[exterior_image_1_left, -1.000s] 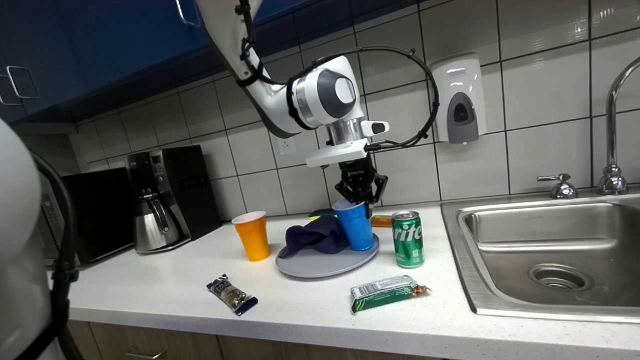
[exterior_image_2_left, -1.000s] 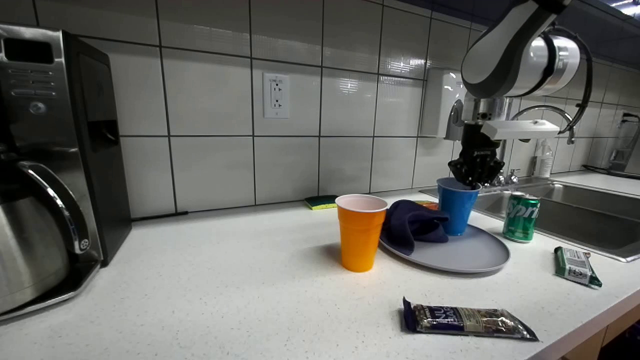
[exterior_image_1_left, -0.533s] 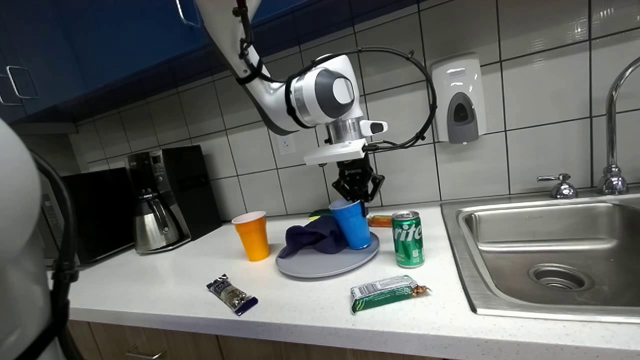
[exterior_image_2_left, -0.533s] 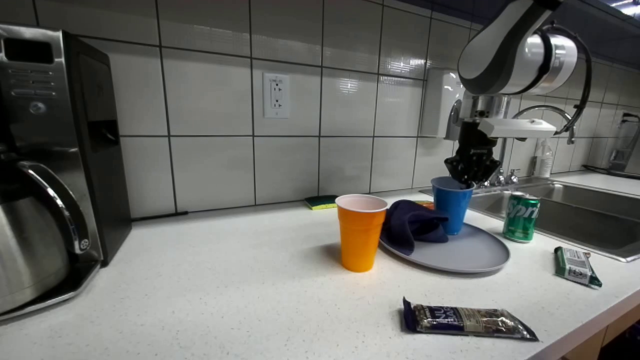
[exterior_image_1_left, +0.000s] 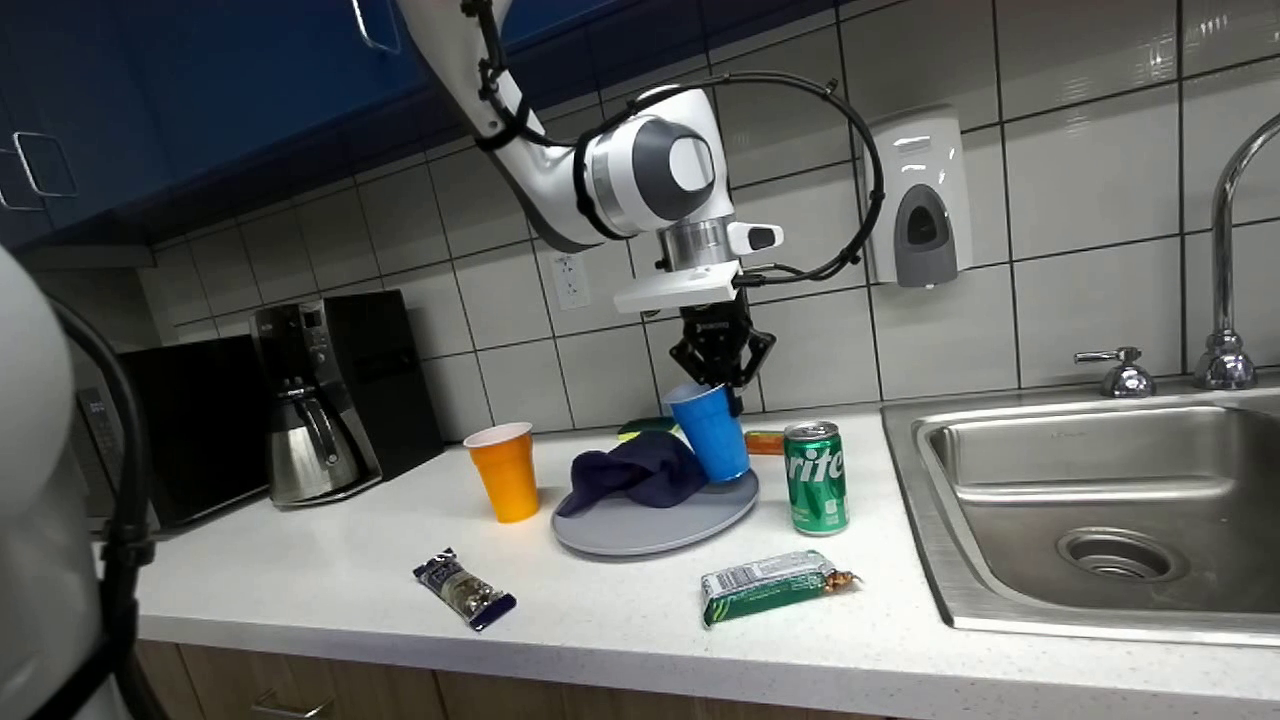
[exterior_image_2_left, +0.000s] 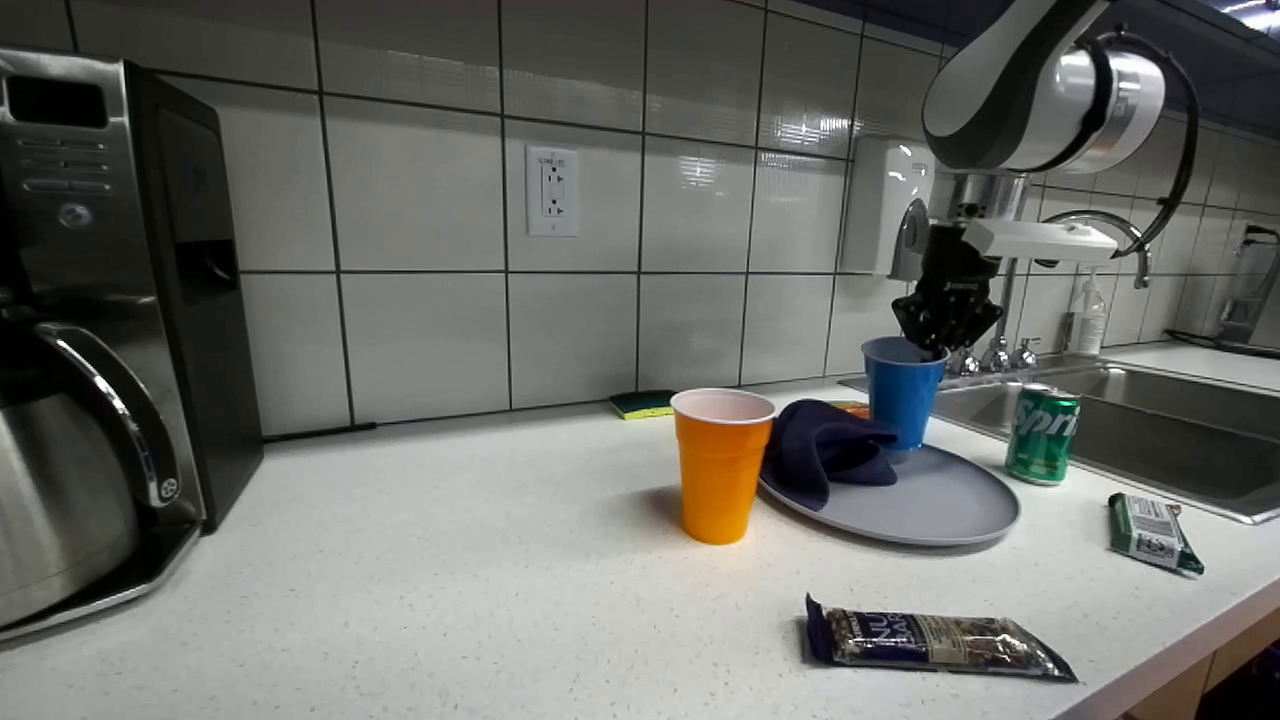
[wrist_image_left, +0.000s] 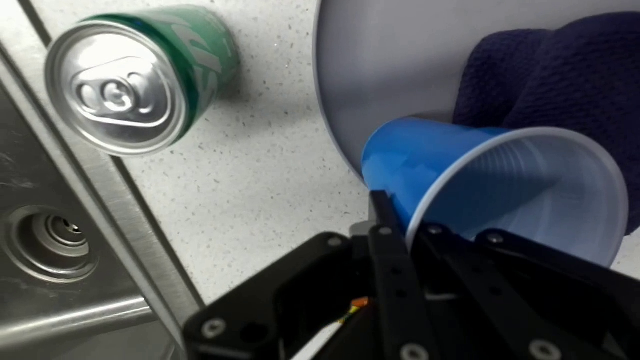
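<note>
Grey plate (exterior_image_1_left: 640, 535) w/ navy cloth (exterior_image_1_left: 640, 470) on it; blue cup (exterior_image_1_left: 712, 440) tilted over plate's back edge, beside cloth, base touching or just clear, can't tell. Gripper (wrist_image_left: 407, 225) clamped tight on cup's wall at the lip, one finger inside. Grasp looks done, letting go not yet. Wrist view alone looks down into cup, no contents visible; nut bar (exterior_image_2_left: 935, 640) shows in both ext. views, not wrist; pull tab (wrist_image_left: 118, 94) on Sprite can (wrist_image_left: 145, 80) clear only from wrist.

Orange cup (exterior_image_1_left: 504, 475): left of the claw (exterior_image_1_left: 730, 397), lower, in both exterior views
Sprite can (exterior_image_1_left: 816, 478): right of the claw, lower, likewise
Soap dispenser (exterior_image_1_left: 915, 192): higher than the claw
</note>
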